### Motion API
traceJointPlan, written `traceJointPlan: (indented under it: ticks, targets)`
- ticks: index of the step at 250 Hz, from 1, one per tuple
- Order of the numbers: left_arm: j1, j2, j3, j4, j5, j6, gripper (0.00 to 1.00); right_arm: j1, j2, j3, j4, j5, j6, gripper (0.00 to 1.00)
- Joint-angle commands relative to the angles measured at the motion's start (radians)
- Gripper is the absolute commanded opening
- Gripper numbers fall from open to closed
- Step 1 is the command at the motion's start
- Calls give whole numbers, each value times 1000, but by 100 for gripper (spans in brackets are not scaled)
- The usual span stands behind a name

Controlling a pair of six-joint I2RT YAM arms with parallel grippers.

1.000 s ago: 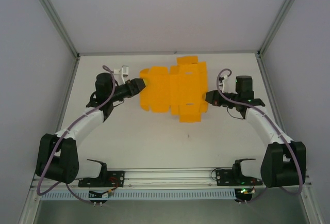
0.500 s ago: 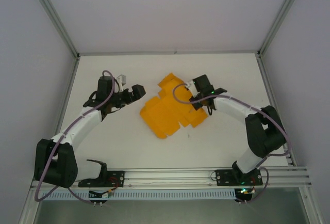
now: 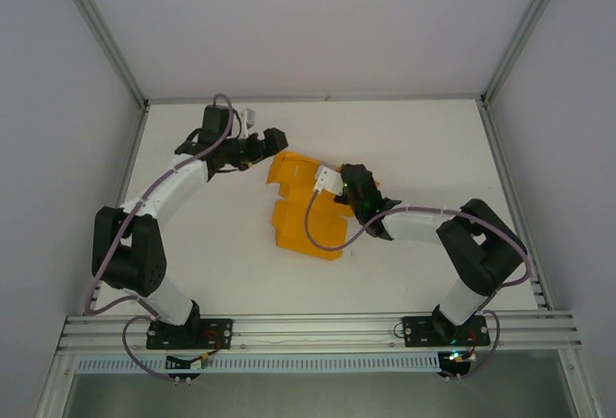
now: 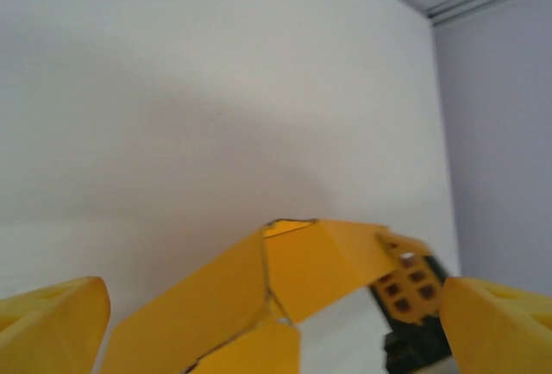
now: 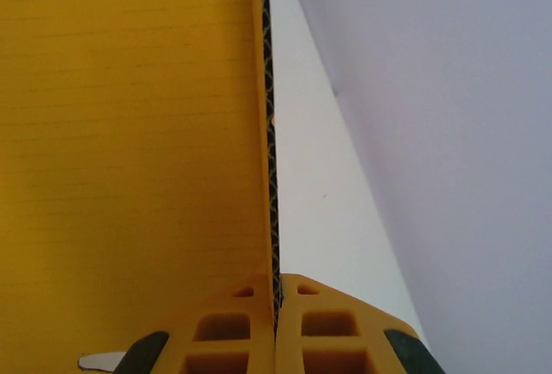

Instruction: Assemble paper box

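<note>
The paper box (image 3: 303, 211) is an orange-yellow die-cut card sheet, partly folded and tilted, in the middle of the white table. My right gripper (image 3: 341, 190) is shut on its far edge. In the right wrist view the fingers (image 5: 336, 331) pinch the thin card edge, and the sheet (image 5: 129, 133) covers the left half of the picture. My left gripper (image 3: 277, 141) stands open just beyond the sheet's far left corner, not touching it. In the left wrist view a raised fold of the sheet (image 4: 310, 262) lies between its spread fingertips (image 4: 52, 322).
The white table (image 3: 221, 245) is bounded by grey walls and slanted aluminium posts (image 3: 96, 38). A metal rail (image 3: 318, 331) runs along the near edge with both arm bases. The right arm's elbow (image 3: 481, 245) rests low at the right.
The right gripper has swung left, carrying and turning the sheet. The left gripper has let go of the sheet's left edge, opened wide and moved toward the far side.
</note>
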Motion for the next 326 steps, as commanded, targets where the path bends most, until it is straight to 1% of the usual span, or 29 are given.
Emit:
traceJointPlan:
  ticks: [1,13,22,30,38,97,130,158,188,215,249,267,286,326]
  targets:
    - [-51,23,66,-176,-197,115,96,15,26,-24,204,35,-110,0]
    - [-90,42,100,-234,-308,173,100,21,28,-28,226,36,-117,0]
    - [-118,58,117,-260,-380,204,100,24,25,-25,220,35,-109,0]
    - [-136,70,128,-275,-426,222,100,23,23,-19,197,32,-95,0]
    - [-147,84,138,-284,-444,235,100,23,16,-13,168,28,-78,0]
    - [-182,157,181,-296,-496,231,100,26,-49,-22,111,-37,19,0]
    - [-202,148,148,-201,-453,214,100,26,-77,-26,48,-80,68,0]
    - [-225,128,104,-116,-438,195,100,24,-91,-23,-5,-120,110,0]
    - [-229,81,47,-78,-494,173,100,22,-83,-19,-1,-104,120,0]
    - [-224,10,-14,-82,-557,177,100,15,-82,-12,-12,-65,123,0]
    - [-199,-92,-114,-83,-571,166,100,-7,-95,-9,-57,-37,144,0]
    - [-189,-136,-163,-83,-610,164,100,-13,-107,-18,-62,-24,143,0]
    - [-171,-139,-186,-108,-656,153,100,-15,-122,-26,-70,-21,148,0]
    - [-159,-90,-199,-104,-612,152,100,-15,-136,-18,-117,-41,175,0]
